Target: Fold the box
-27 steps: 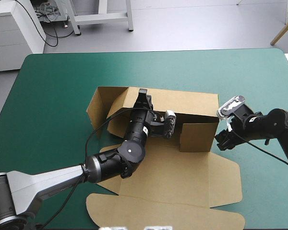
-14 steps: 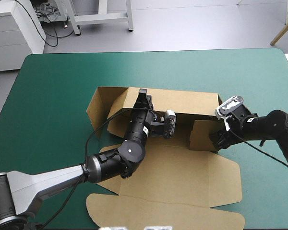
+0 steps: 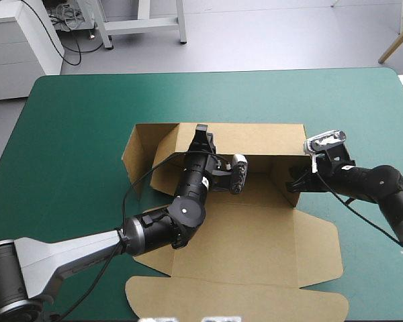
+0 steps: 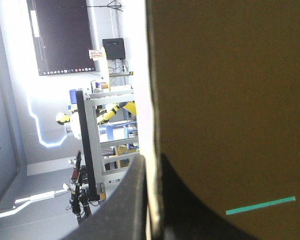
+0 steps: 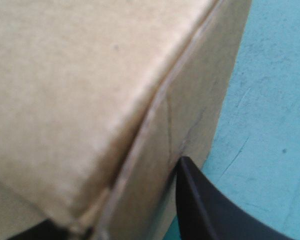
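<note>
The brown box [image 3: 255, 241] lies in the middle of the table, its long back wall raised and its lid flat toward the near edge. My left gripper [image 3: 201, 133] is shut on the back wall's top edge. In the left wrist view the board [image 4: 230, 90] runs between the left gripper's [image 4: 153, 161] black fingers. My right gripper [image 3: 294, 182] is at the box's right end, closing on the upright side flap [image 3: 282, 176], which stands turned inward. In the right wrist view the folded box corner [image 5: 80, 75] fills the space at the right gripper [image 5: 140, 205]. One fingertip [image 5: 200, 200] shows outside the flap.
Teal-green cover [image 3: 74, 134] shows on all sides of the box. A loose wing of board [image 3: 136, 151] sticks out at the back wall's left end. The lid's front flap [image 3: 235, 302] reaches almost to the table's near edge.
My right gripper has moved left toward the box's inside, swinging the right side flap from facing the near edge to nearly edge-on. The left gripper has stayed on the back wall.
</note>
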